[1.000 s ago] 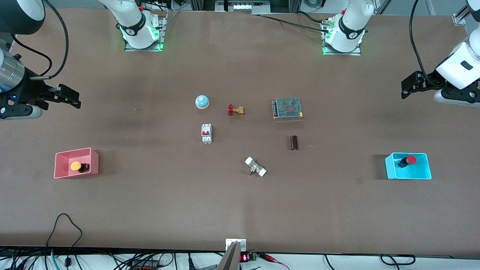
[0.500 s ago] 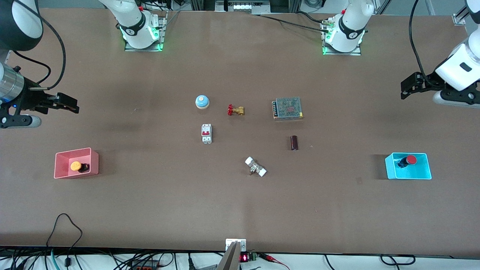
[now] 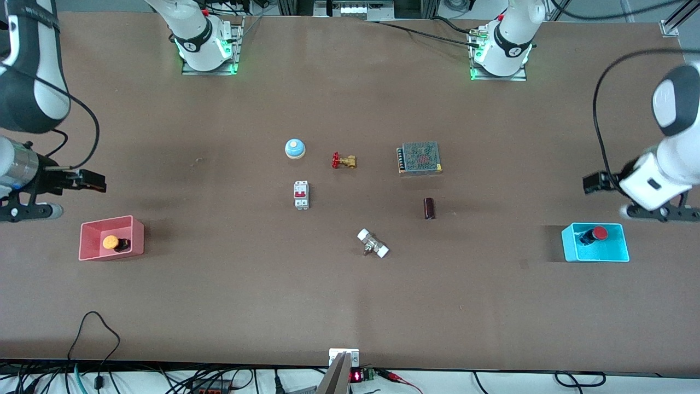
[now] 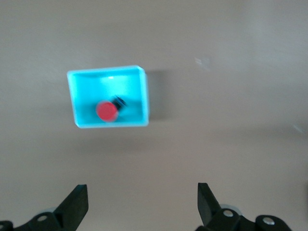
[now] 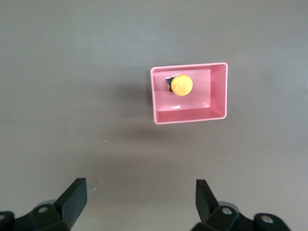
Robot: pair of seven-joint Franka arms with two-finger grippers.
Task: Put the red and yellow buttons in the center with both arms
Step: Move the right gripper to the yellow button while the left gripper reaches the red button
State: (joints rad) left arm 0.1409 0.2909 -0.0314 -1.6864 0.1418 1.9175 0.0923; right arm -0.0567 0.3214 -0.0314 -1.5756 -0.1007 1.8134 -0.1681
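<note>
Glossy white arms (image 3: 670,164), apparently black-banded

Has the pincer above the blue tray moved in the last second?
Yes. The left pincer has come down the front view toward the cyan tray, which stayed put.

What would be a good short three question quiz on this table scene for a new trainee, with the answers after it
1. True or false: the yellow button lies inside the pink tray.
2. Which tray holds the red button? A) cyan tray B) pink tray C) neither
3. Fill in: both the left gripper and the right gripper have their fingers ____.

Key: 1 true. 2 A. 3 open; each hangs above the table close to its own tray, and neither holds a button yet.
</note>
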